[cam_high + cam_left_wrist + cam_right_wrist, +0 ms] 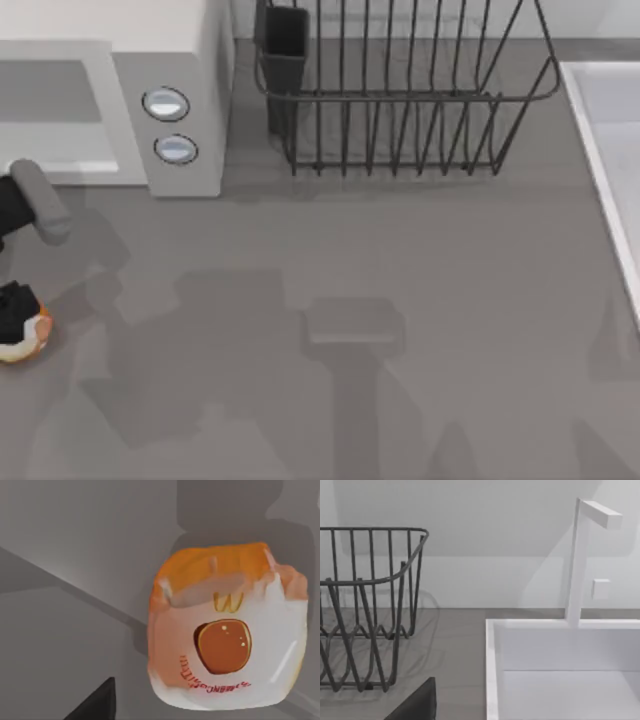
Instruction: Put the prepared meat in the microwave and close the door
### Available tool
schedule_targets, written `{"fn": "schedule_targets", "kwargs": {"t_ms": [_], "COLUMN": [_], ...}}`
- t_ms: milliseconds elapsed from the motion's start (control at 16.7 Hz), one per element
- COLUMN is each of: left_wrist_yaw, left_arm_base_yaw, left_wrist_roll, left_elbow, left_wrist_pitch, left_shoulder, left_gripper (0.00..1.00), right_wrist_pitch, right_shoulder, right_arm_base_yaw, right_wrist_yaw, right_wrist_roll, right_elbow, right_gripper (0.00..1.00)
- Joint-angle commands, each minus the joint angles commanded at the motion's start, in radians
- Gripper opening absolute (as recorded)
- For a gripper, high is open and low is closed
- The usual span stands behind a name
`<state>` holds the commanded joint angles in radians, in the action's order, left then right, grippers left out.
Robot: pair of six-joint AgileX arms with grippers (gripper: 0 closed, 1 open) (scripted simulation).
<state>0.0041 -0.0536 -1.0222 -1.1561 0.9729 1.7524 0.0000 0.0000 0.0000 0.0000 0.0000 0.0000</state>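
Meat [227, 640]: small wrapped lump, likely light, soft, slick film; grip its sides. Left end effector [12, 312] over it, fingers' state unclear. Microwave [170, 75] nearby.

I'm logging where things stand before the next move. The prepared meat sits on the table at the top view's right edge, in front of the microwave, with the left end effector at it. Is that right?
Not quite: the prepared meat lies at the top view's left edge, not the right. The rest holds: it sits on the table in front of the microwave, with the left end effector at it. The top view shows this.
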Motion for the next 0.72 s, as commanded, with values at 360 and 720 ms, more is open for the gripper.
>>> {"fn": "schedule_targets", "kwargs": {"t_ms": [360, 720], "left_wrist_yaw": [0.000, 0.000], "left_arm_base_yaw": [0.005, 0.001], "left_wrist_roll": [-0.007, -0.008], "left_elbow": [-0.007, 0.062], "left_wrist_pitch": [0.004, -0.124], "left_shoulder": [0.009, 0.072], "left_gripper": [1.00, 1.00], "right_wrist_pitch": [0.000, 0.000], "right_shoulder": [0.000, 0.000], "right_arm_base_yaw": [0.000, 0.000], "right_wrist_yaw": [0.000, 0.000], "right_wrist_roll": [0.000, 0.000], "right_elbow": [0.000, 0.000], "right_gripper": [1.00, 1.00]}}
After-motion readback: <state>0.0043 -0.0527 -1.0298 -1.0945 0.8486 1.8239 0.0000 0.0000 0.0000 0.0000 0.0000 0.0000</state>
